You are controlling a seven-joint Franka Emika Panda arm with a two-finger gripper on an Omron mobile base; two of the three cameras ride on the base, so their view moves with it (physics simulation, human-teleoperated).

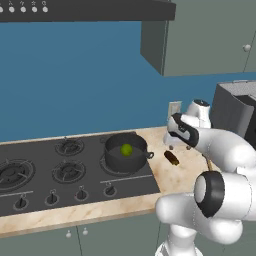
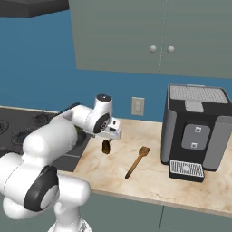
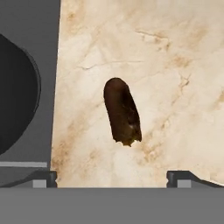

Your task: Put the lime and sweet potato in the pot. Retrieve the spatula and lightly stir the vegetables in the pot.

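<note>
Sweet potato (image 3: 122,113) lay flat on the marble counter (image 3: 175,65), just right of the cooktop (image 1: 75,172), apart from the pot (image 1: 125,152). Lime (image 1: 126,149) sat inside the pot on the right burner. Pincer (image 2: 111,136) hovered right above the sweet potato, jaws spread wide, gripping nothing; both fingertips (image 3: 41,178) straddled it in the hand view. Spatula (image 2: 137,161) lay on the counter between sweet potato and coffee machine (image 2: 195,131), untouched.
</note>
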